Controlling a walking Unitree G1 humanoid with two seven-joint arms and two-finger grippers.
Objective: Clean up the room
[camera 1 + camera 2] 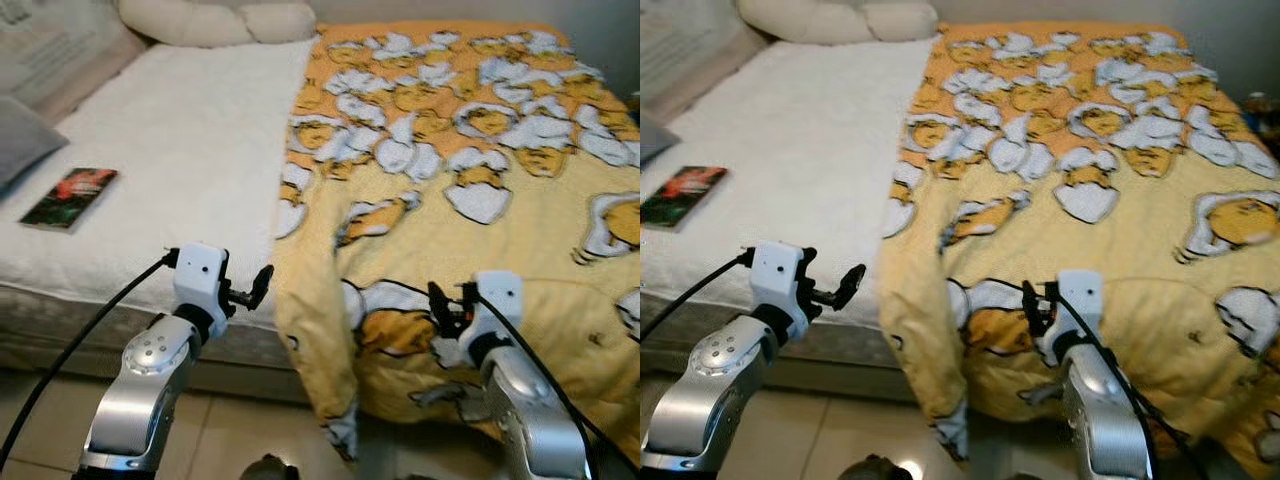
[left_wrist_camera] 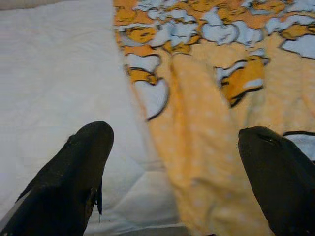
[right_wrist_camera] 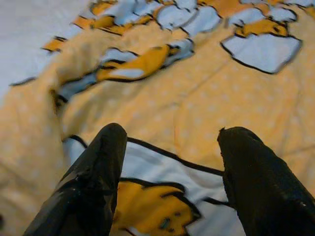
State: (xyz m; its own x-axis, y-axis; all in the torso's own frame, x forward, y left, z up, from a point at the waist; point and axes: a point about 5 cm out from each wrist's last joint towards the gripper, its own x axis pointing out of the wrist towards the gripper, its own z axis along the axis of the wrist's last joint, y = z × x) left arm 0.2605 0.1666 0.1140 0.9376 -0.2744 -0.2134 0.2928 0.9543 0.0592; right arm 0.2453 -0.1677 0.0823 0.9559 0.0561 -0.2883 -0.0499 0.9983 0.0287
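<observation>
Both tools, left (image 1: 262,285) and right (image 1: 440,303), are hovering open by the yellow blanket (image 1: 480,200)'s folded-back edge; next, gripping it with the right one.

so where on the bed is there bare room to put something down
The white mattress pad is bare between the book, the pillows and the yellow blanket's edge. The blanket covers the robot's-right half.

A home bedroom: a bed (image 1: 180,160) with a white quilted cover, cream pillows (image 1: 215,20) at its head, a yellow cartoon-print blanket (image 1: 470,200) spread over one half, a book (image 1: 68,197) near the edge, tiled floor (image 1: 240,440) below.
</observation>
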